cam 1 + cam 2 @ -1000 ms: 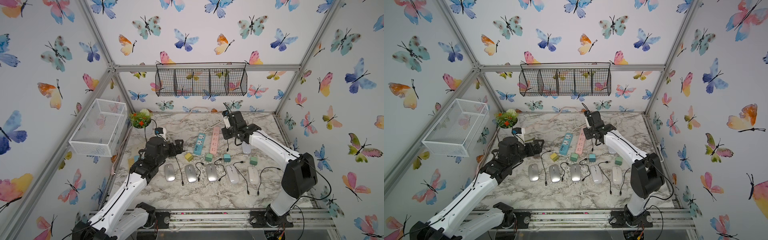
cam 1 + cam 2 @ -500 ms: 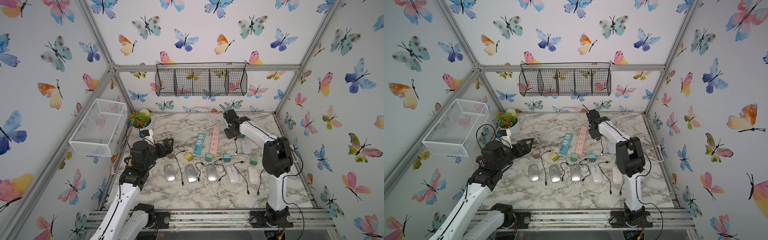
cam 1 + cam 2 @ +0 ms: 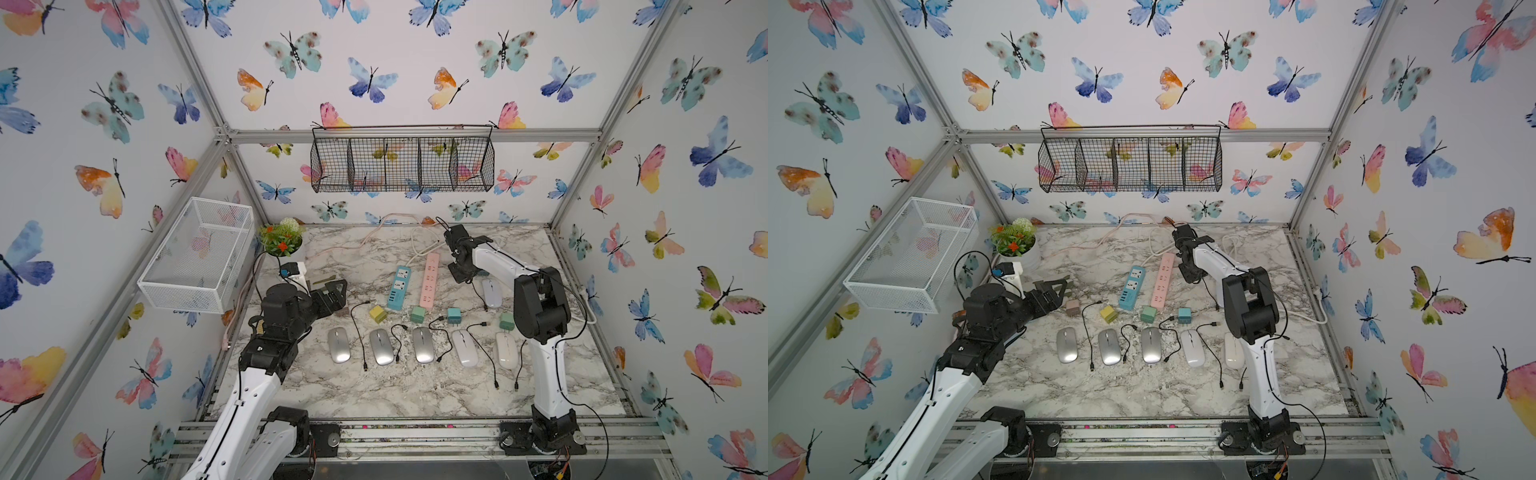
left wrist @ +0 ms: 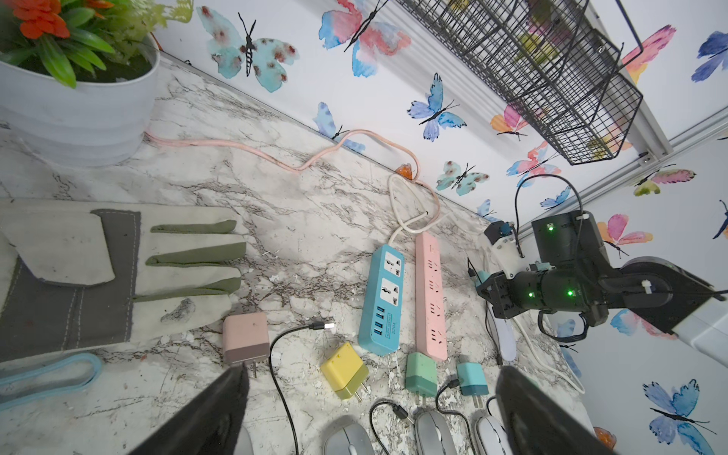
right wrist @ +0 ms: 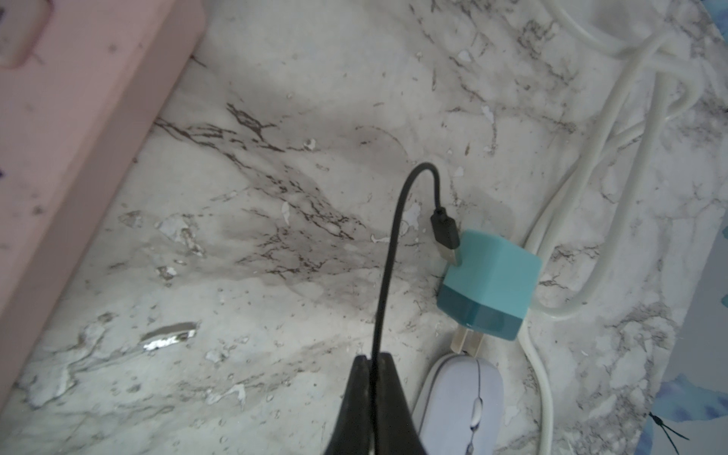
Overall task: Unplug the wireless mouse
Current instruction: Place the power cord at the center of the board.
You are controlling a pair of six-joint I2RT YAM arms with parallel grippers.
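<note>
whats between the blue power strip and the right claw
The pink power strip lies flat between the blue power strip and the right claw; both top views show it.

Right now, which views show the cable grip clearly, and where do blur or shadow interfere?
Right wrist view: soft focus, pink power strip blurred, a shadow on the marble table, yet the black cable reads clearly, pinched in the right end effector. Left wrist view: sharp, with fisheye bending. Both top views: evenly lit, cable too small.
</note>
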